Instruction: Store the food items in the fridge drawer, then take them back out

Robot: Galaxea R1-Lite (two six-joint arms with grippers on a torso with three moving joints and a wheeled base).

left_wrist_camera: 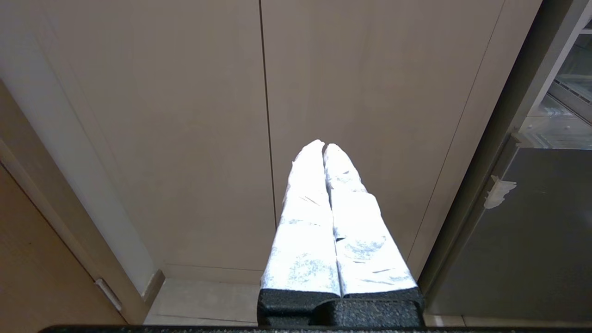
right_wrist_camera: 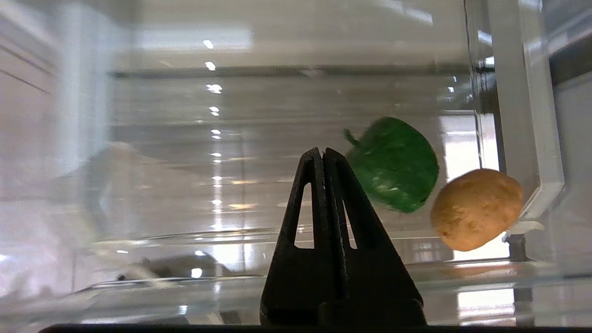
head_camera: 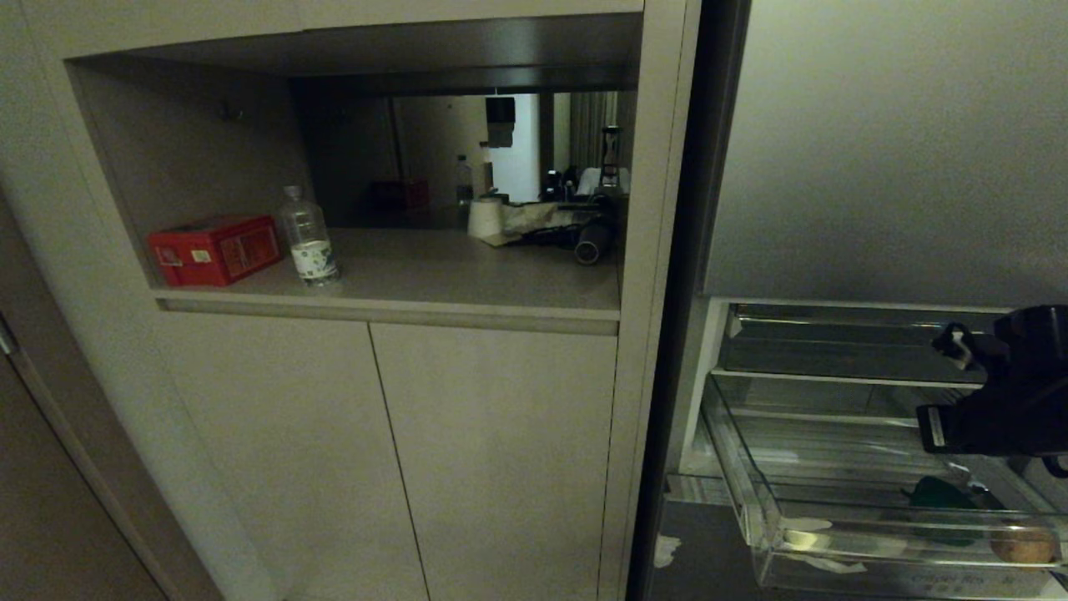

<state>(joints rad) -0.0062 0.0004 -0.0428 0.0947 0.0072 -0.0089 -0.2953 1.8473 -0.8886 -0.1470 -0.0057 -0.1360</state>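
The right pincer is hanging just above the front of the fridge drawer, its two black fingers pressed together and gripping nothing. In the head view only the dark bulk of the right arm is showing at the right edge, over the drawer.

The drawer is standing pulled out from the fridge, a wide clear bin with white tape scraps at its front corner. Both food items are lying inside it, toward its right side. The green item, possibly a small pepper given its stub of stem, is sitting a little farther back. The tan-brown item is resting just beside it, nearer the front wall; the two are looking as if they are touching, though the view through the plastic is too poor to be sure.

The left pincer is hanging low in front of the closed cabinet doors, its white-wrapped fingers closed on nothing.

Farther back and to the left, a recessed shelf is carrying a red box and a clear water bottle standing upright beside it.
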